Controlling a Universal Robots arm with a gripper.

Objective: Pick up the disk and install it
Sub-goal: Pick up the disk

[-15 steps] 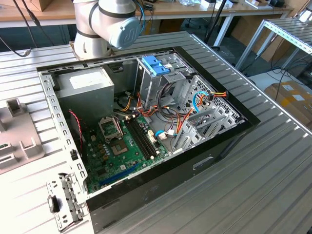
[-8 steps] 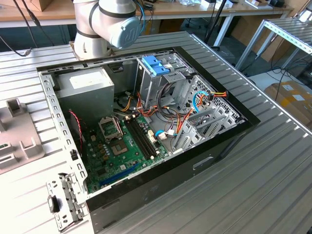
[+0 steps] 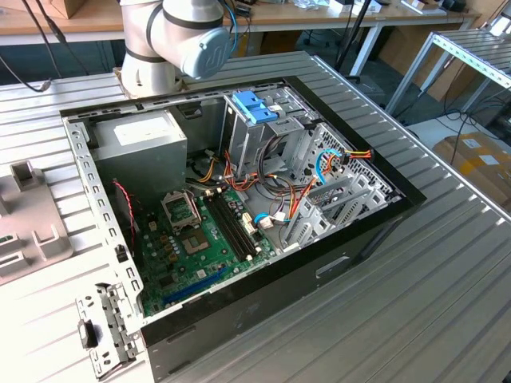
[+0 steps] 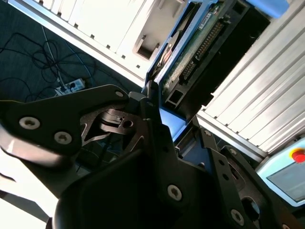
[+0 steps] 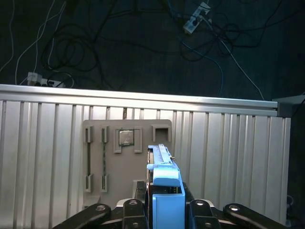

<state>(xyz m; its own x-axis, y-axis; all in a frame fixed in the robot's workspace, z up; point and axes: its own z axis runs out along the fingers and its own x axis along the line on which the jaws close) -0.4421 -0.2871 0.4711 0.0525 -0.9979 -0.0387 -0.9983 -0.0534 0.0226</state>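
In both wrist views my gripper (image 5: 164,206) is shut on the disk (image 5: 165,188), which stands on edge between the black fingers. Its light-blue carrier rail faces the first wrist camera. The second wrist view shows the disk's (image 4: 198,45) green circuit-board side and blue edge running away from the gripper (image 4: 164,112). The disk hangs over a grey moulded holder (image 5: 125,157) lying on the ribbed aluminium table (image 5: 228,152). In the exterior view the open computer case (image 3: 375,227) lies on its side, with a tall metal drive cage topped by a blue bracket (image 3: 255,106).
The arm's base (image 3: 172,40) stands behind the case. The grey holder (image 3: 24,215) lies at the exterior view's left on the table. Inside the case are a motherboard (image 3: 200,239), a power supply (image 3: 140,144) and loose cables (image 3: 279,191). Beyond the table edge, cables lie on the dark floor (image 5: 143,43).
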